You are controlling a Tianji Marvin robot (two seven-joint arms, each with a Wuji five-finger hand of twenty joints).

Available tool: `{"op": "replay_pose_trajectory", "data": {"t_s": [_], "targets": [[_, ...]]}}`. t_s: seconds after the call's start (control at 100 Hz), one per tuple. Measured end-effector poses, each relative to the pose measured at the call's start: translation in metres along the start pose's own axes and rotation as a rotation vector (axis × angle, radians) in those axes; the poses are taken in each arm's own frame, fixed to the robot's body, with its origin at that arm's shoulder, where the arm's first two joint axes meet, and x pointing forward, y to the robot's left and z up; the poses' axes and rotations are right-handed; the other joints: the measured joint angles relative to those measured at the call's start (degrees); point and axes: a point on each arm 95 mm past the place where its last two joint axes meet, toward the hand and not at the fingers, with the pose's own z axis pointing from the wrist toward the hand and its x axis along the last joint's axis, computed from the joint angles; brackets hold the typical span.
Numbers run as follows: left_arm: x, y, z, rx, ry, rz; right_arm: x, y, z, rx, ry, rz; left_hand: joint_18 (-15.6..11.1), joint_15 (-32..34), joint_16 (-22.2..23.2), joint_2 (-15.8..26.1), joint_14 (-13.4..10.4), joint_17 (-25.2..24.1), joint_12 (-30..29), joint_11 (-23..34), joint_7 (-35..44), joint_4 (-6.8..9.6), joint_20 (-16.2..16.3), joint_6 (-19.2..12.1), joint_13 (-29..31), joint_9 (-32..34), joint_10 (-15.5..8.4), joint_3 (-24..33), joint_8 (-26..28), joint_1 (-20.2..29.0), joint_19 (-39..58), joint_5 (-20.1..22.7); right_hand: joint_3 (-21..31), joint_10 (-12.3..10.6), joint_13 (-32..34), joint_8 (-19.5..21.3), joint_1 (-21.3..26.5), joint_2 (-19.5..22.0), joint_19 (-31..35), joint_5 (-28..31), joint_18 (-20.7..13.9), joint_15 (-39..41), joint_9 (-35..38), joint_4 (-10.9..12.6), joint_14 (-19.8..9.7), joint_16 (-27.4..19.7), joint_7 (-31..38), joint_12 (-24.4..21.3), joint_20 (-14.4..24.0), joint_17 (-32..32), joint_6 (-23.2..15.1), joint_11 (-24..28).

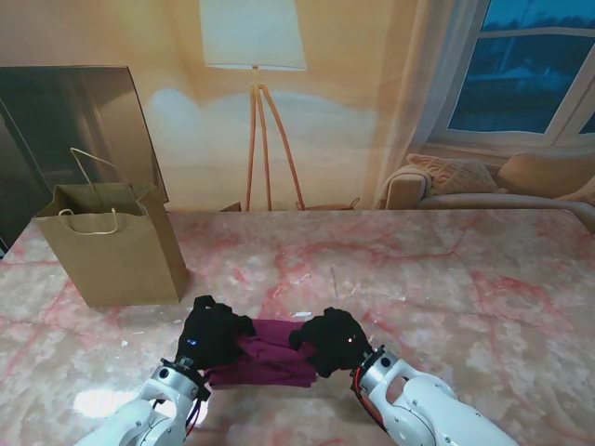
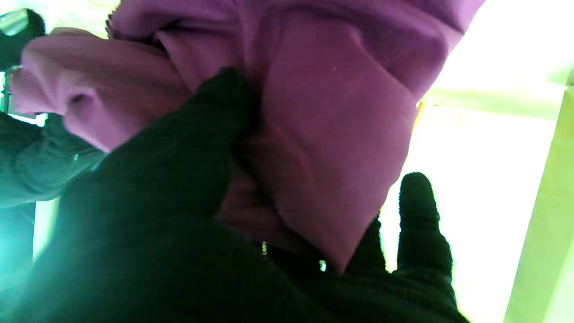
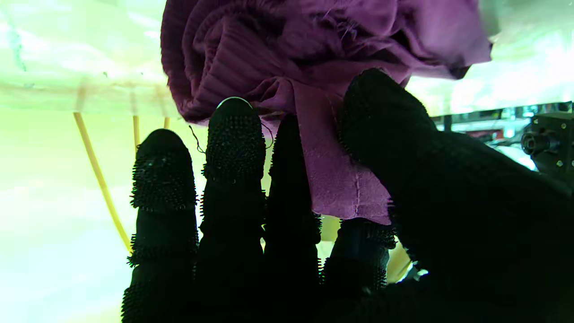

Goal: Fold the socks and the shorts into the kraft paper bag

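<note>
Nearest me, the two black-gloved hands sit at either end of the purple shorts (image 1: 270,355), well nearer to me than the bag (image 1: 112,253) and a little to its right. The left hand (image 1: 212,332) has its fingers closed on the shorts' left end; its wrist view shows the thumb (image 2: 210,134) pressed into a fold of cloth (image 2: 332,134) with purple fabric draped over the palm, while one finger (image 2: 417,211) stands free beside it. The right hand (image 1: 333,342) pinches the right end: its wrist view shows the thumb (image 3: 385,116) on one side of a flap of the shorts (image 3: 332,179) and the other fingers (image 3: 233,139) behind it.

Holding both ends at once looks meant to keep the bunched cloth taut enough to fold over. The shorts lie crumpled on the marble table (image 1: 446,279), so folding seems only partly done.

The bag stands upright and open-mouthed at the table's far left, handles (image 1: 89,219) up, probably so the folded piece can be dropped in from above. No socks can be made out anywhere.
</note>
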Motion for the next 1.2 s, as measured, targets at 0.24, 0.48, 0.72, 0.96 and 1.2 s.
{"op": "replay_pose_trajectory", "data": {"t_s": [0.24, 0.48, 0.72, 0.96, 1.2], "targets": [[0.000, 0.020, -0.016, -0.154, 0.029, -0.014, 0.010, -0.019, -0.008, 0.072, 0.058, -0.009, -0.09, -0.68, -0.25, 1.46, 0.04, -1.25, -5.63, -0.03, -2.83, 0.00, 0.00, 2.09, -0.06, -2.64, 0.00, -2.78, 2.45, -0.93, -1.61, -0.73, 0.06, 0.00, 0.00, 0.55, 0.00, 0.00, 0.00, 0.12, 0.00, 0.04, 0.00, 0.00, 0.00, 0.01, 0.00, 0.58, 0.82, 0.00, -0.06, 0.09], [0.000, 0.011, -0.036, -0.170, 0.036, -0.018, 0.008, -0.020, -0.017, 0.160, 0.070, -0.014, -0.74, -8.30, -3.78, 18.52, 1.93, -6.22, -37.66, -7.84, -18.38, 3.41, 0.68, 8.89, -9.67, -18.56, 4.97, -24.07, 9.78, -15.21, -9.02, -4.28, -1.55, 0.19, -4.33, -11.72, -4.82, 5.67, -3.59, -1.49, -0.02, -4.69, -2.79, -0.01, 0.14, -3.55, -1.03, -3.34, 2.63, -4.44, 1.94, -4.35], [0.005, -0.014, -0.043, -0.161, 0.029, -0.039, 0.015, -0.010, -0.036, 0.220, 0.103, -0.113, -1.45, -16.14, -9.67, 23.32, 2.65, -7.12, -42.61, -13.14, -24.93, 4.42, 0.70, 10.49, -13.94, -23.36, 6.36, -33.44, 9.80, -14.87, -19.46, -7.81, -10.54, 0.12, -17.34, -12.52, -20.55, 21.03, -13.88, -4.47, -0.42, -19.70, -12.67, 8.94, 0.98, -11.86, -16.58, -11.62, 1.92, -17.44, 5.98, -14.80], [0.007, -0.032, -0.043, -0.138, 0.035, -0.062, 0.014, 0.001, -0.056, 0.231, 0.089, -0.064, -2.10, -19.59, -13.17, 25.69, 2.68, -7.68, -44.69, -14.57, -26.32, 4.46, 2.17, 10.65, -14.72, -24.91, 6.89, -36.23, 9.80, -13.58, -24.20, -8.12, -14.96, 0.17, -21.76, -10.12, -21.85, 23.40, -14.97, -4.46, -0.76, -22.77, -14.97, 9.04, 0.94, -13.12, -18.40, -13.12, 1.88, -21.07, 5.89, -17.36], [-0.001, -0.030, -0.033, -0.153, -0.076, -0.001, 0.008, 0.017, -0.067, 0.143, 0.044, -0.068, -2.72, -26.61, -26.02, 21.50, 2.06, -2.09, -50.43, -18.30, -41.18, 4.55, -0.93, 19.79, -15.82, -31.42, 8.66, -33.82, 1.76, -10.87, -18.76, -23.49, -18.04, 0.14, -23.58, -9.49, -22.45, 25.27, -17.98, -8.81, -0.79, -27.19, -18.53, 10.31, 0.68, -17.27, -22.23, -16.57, -0.08, -22.42, 6.60, -21.52]]}}
